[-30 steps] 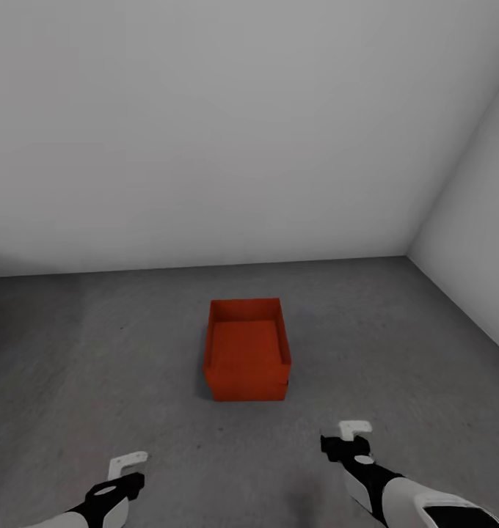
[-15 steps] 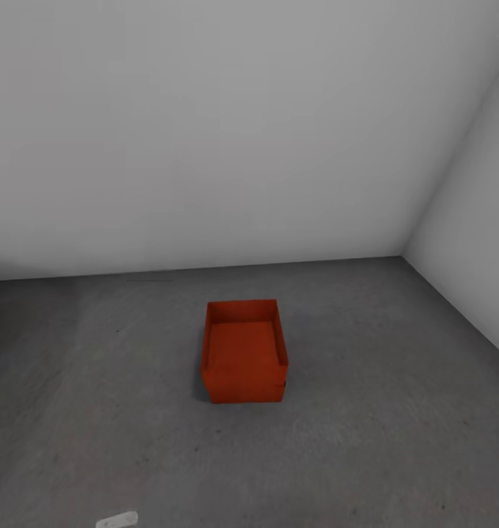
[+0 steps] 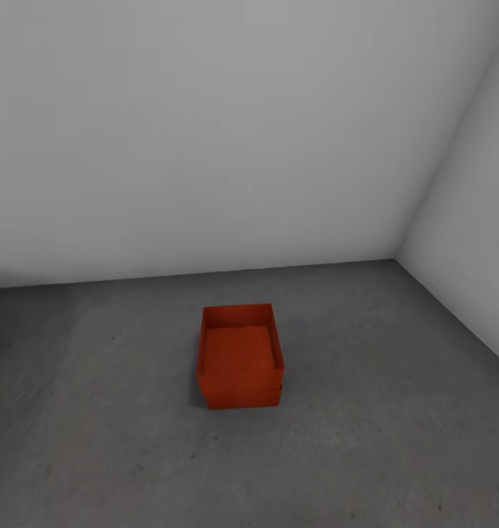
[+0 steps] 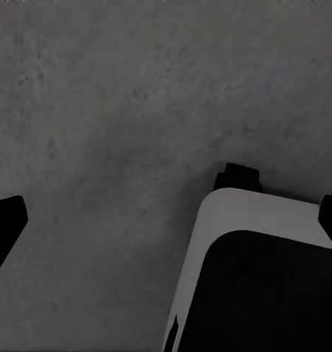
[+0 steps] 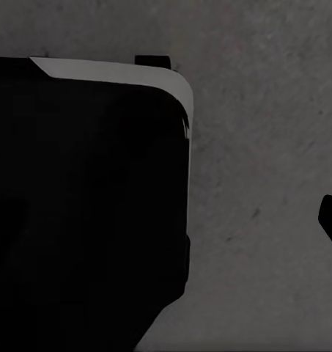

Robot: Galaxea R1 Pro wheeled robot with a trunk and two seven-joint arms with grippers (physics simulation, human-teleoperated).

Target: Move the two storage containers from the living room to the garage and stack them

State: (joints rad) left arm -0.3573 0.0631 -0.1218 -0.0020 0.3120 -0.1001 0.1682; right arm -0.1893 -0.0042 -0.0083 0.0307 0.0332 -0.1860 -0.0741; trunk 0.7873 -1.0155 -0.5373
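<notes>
The left gripper [image 4: 166,213] hangs wide open over the floor [image 3: 95,440]. So does the right one. The two storage containers [image 3: 240,357] sit stacked near the garage's far wall. Leave them alone.

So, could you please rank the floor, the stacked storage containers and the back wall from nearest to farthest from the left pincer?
1. Floor, directly under the left pincer.
2. Stacked storage containers, ahead, mid-floor.
3. Back wall, behind them.
</notes>
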